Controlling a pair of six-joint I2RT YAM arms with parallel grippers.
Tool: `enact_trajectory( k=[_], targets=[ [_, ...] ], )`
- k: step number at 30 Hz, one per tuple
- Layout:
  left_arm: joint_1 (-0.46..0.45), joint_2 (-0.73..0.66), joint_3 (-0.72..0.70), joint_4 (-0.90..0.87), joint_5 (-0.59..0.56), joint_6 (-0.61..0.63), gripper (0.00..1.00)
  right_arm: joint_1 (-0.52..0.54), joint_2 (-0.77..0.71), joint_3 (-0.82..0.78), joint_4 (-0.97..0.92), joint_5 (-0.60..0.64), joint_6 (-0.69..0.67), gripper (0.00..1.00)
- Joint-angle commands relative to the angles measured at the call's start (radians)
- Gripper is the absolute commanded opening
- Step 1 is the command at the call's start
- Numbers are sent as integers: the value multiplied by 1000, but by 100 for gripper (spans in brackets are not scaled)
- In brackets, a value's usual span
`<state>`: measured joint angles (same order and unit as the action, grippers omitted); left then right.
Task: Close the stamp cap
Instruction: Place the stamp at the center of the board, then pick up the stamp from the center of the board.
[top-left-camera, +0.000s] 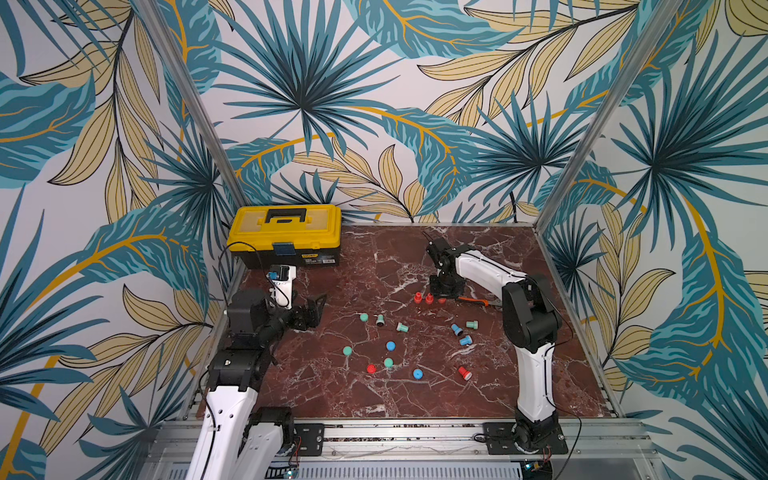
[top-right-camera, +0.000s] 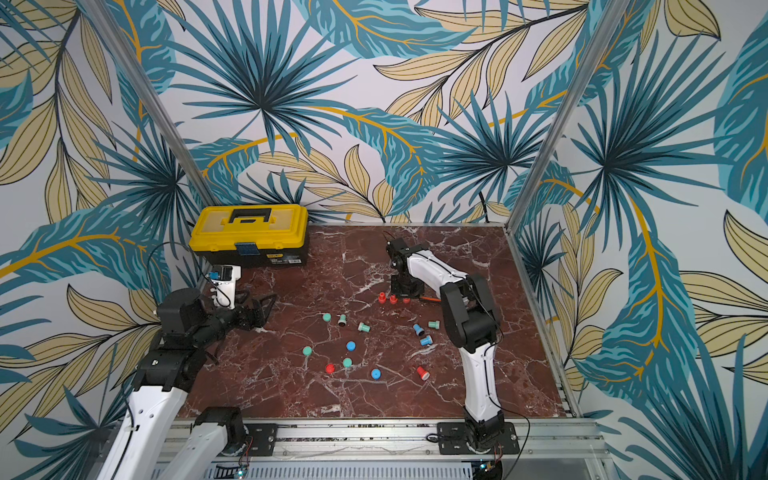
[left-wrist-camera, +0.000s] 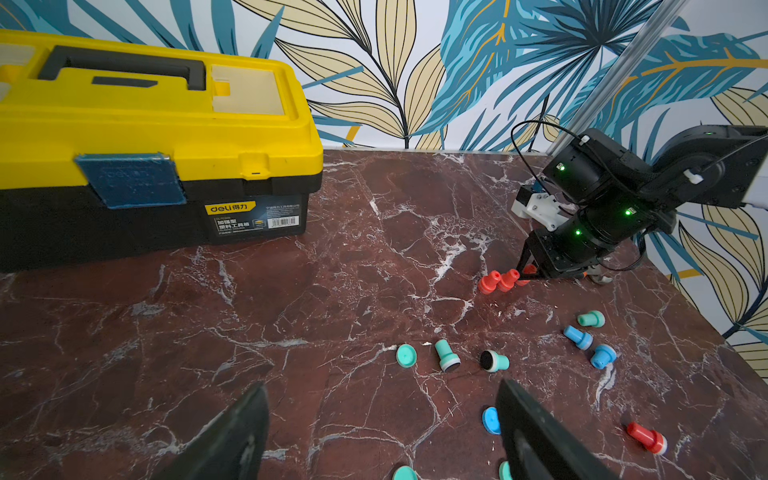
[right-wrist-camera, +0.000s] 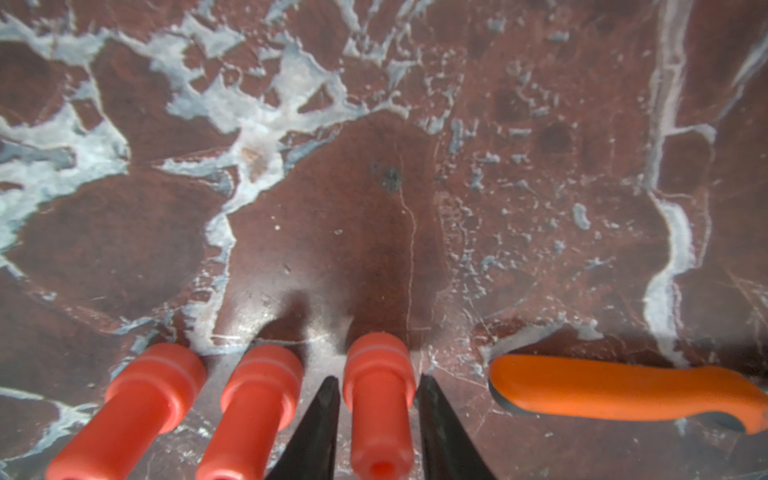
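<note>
Three red stamps with their caps on stand upright in a row at the right rear of the marble table (top-left-camera: 415, 399). In the right wrist view they are the left stamp (right-wrist-camera: 153, 390), the middle stamp (right-wrist-camera: 257, 390) and the right stamp (right-wrist-camera: 378, 386). My right gripper (right-wrist-camera: 377, 377) points down over the right one, its black fingers (right-wrist-camera: 320, 419) on either side of the stem with a thin gap each side, so it is open. In both top views this gripper (top-left-camera: 442, 296) (top-right-camera: 405, 297) partly covers that stamp. My left gripper (left-wrist-camera: 382, 386) (top-left-camera: 318, 305) hovers open and empty at the left.
Loose green (top-left-camera: 347, 350), blue (top-left-camera: 390, 345) and red caps (top-left-camera: 371, 368) and lying uncapped stamps, green (top-left-camera: 402, 327), blue (top-left-camera: 457, 329) and red (top-left-camera: 465, 372), are scattered mid-table. An orange-handled tool (right-wrist-camera: 623, 390) lies just beside the right gripper. A yellow toolbox (top-left-camera: 286, 232) stands at the back left.
</note>
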<state>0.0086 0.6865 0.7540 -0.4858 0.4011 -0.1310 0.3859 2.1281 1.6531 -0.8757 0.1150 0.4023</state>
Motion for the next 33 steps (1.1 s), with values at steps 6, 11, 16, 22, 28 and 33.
enact_trajectory(
  k=[6, 11, 16, 22, 28, 33],
  targets=[
    [14, -13, -5, 16, 3, -4, 87, -1, -166, -9, -92, 3, -11, 36],
    [16, -22, -7, 17, 2, -4, 87, 8, -288, -100, -116, -41, -16, 36],
    [16, -32, -9, 16, -2, -5, 87, 42, -417, -246, -138, -74, -8, 36],
    [17, -32, -8, 16, -3, -5, 87, 122, -552, -445, -158, -96, 37, 36],
    [19, -30, -9, 16, -4, -4, 87, 207, -611, -602, -152, -123, 96, 40],
    [19, -31, -10, 16, -2, -6, 87, 227, -595, -679, -110, -128, 120, 41]
  ],
)
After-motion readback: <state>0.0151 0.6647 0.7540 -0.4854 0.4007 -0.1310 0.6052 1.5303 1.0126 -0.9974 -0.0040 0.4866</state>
